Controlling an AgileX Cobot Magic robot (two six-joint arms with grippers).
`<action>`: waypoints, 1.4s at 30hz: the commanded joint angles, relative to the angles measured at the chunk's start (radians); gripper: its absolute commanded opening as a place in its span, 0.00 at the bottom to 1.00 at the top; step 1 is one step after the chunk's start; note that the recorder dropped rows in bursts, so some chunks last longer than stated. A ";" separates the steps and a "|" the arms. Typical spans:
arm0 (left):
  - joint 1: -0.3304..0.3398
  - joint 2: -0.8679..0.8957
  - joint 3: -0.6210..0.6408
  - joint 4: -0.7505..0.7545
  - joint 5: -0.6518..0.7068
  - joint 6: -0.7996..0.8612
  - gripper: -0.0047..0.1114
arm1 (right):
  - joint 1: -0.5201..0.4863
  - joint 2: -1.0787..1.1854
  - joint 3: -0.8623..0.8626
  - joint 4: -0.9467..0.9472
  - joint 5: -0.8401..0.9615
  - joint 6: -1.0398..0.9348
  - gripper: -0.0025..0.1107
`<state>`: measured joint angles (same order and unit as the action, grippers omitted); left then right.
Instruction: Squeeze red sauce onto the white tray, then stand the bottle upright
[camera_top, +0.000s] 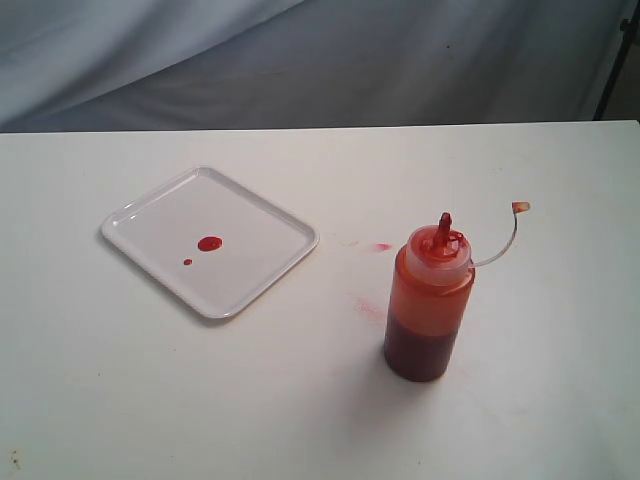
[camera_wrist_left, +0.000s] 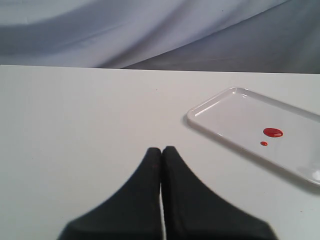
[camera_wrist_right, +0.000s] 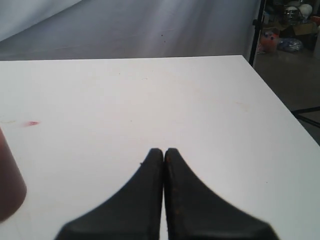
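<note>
The bottle (camera_top: 428, 300) stands upright on the table right of centre, dark sauce in its lower part, red nozzle up, small cap (camera_top: 520, 207) dangling on a thin tether. Its base shows as a dark red edge of the bottle (camera_wrist_right: 9, 185) in the right wrist view. The white tray (camera_top: 255, 200) lies at the left with red sauce (camera_top: 210, 243) as a round blob and a tinier dot beside it. The same tray (camera_wrist_left: 220, 107) and red sauce (camera_wrist_left: 272, 132) appear in the left wrist view. My left gripper (camera_wrist_left: 161, 149) and right gripper (camera_wrist_right: 163, 150) are shut, holding nothing; neither shows in the exterior view.
Faint pinkish-red smears (camera_top: 381, 246) mark the white table between tray and bottle, one smear (camera_wrist_right: 32, 123) also in the right wrist view. A grey cloth backdrop hangs behind. The table's right edge (camera_wrist_right: 280, 97) drops off beside a black stand (camera_wrist_right: 256, 30).
</note>
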<state>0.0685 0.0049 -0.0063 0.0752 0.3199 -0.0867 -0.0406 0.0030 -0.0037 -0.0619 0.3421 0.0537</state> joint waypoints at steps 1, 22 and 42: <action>0.003 -0.005 0.006 -0.006 -0.005 -0.002 0.04 | -0.012 -0.003 0.004 0.002 -0.001 0.000 0.02; -0.038 -0.005 0.006 -0.006 -0.005 -0.002 0.04 | -0.039 -0.003 0.004 0.002 -0.001 0.000 0.02; -0.050 -0.005 0.006 -0.006 -0.005 -0.002 0.04 | -0.038 -0.003 0.004 0.002 -0.001 0.000 0.02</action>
<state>0.0235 0.0049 -0.0063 0.0752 0.3199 -0.0867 -0.0726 0.0030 -0.0037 -0.0619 0.3421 0.0537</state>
